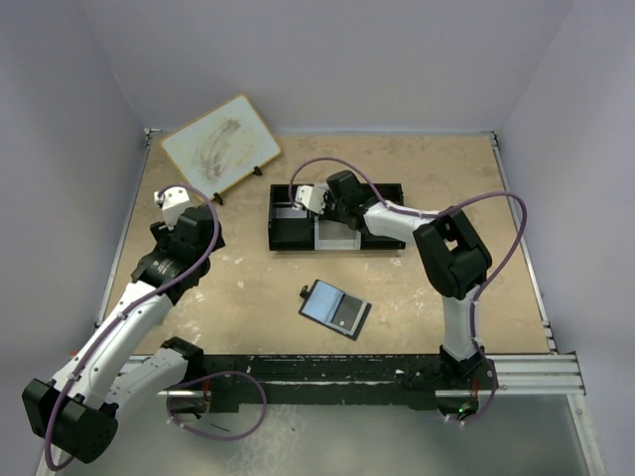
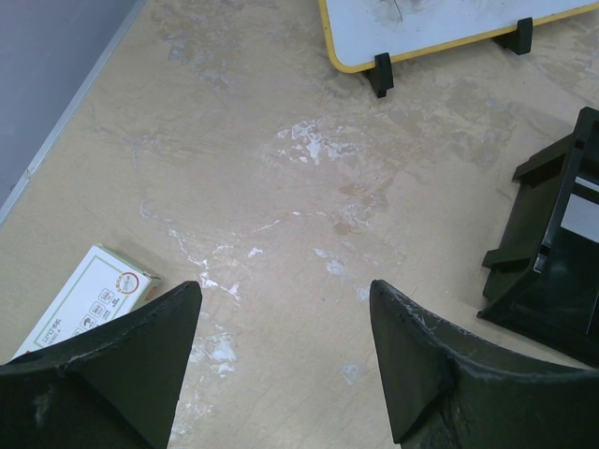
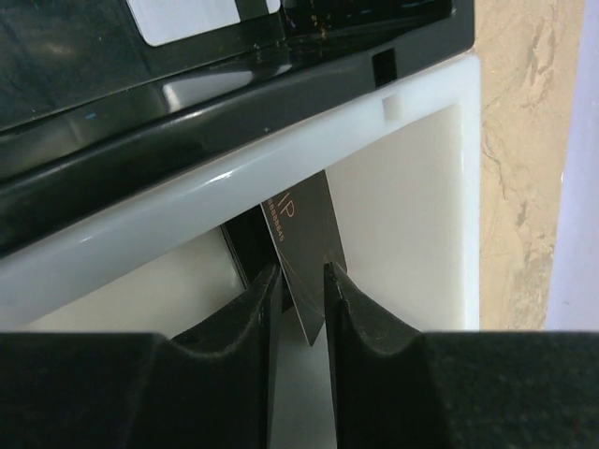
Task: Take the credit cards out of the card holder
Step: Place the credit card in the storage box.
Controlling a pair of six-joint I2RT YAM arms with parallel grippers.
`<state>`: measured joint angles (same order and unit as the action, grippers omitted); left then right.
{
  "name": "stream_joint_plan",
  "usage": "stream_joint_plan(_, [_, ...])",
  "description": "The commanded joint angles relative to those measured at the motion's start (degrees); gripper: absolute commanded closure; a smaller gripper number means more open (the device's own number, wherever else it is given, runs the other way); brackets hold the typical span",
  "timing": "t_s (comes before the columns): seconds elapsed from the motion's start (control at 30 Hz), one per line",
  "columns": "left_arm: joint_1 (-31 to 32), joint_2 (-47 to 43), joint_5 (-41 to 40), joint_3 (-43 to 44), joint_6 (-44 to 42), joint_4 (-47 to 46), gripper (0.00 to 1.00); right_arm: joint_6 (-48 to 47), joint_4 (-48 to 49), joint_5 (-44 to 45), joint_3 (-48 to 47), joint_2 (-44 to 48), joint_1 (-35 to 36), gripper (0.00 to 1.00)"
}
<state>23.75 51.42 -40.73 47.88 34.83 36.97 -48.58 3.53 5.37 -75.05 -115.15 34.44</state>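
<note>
Lying open, black card holder (image 1: pixel 335 309) shows pale blue-grey inside.

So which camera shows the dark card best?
The right wrist view: the thin dark plastic card sits mid-frame, close up, between the right gripper's jaws. The top and left wrist views don't show it.

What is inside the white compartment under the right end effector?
A dark credit card, tilted, between the fingers of the right end effector. Those fingers cover part of the white compartment floor, so the card's footing is unseen.
</note>
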Motion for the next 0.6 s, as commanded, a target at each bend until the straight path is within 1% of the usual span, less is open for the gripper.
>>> stream_joint_plan(0.0, [-0.1, 0.0, -0.9, 0.1, -1.0, -1.5, 0.30, 2.5, -0.8, -1.4, -3.8, -0.4, -0.2, 0.72])
stream_joint_plan(0.1, [-0.1, 0.2, -0.7, 0.1, -1.1, -1.5, 0.30, 2.8, -0.7, -0.6, -4.2, -0.9, -0.2, 0.71])
stream_joint_plan(0.17, [-0.1, 0.3, -0.7, 0.1, -1.1, -1.5, 0.30, 2.9, -1.9, -0.4, -4.8, -1.3, -0.2, 0.66])
stream_joint_plan(0.3, [-0.2, 0.5, -0.7, 0.1, -1.1, -1.4, 0.30, 4.2, -3.7, -1.5, -5.7, -1.7, -0.2, 0.65])
stream_joint_plan(0.57, [-0.1, 0.8, -0.5, 0.1, -1.2, -1.5, 0.30, 5.8, -5.0, -0.7, -6.6, -2.4, -0.2, 0.63])
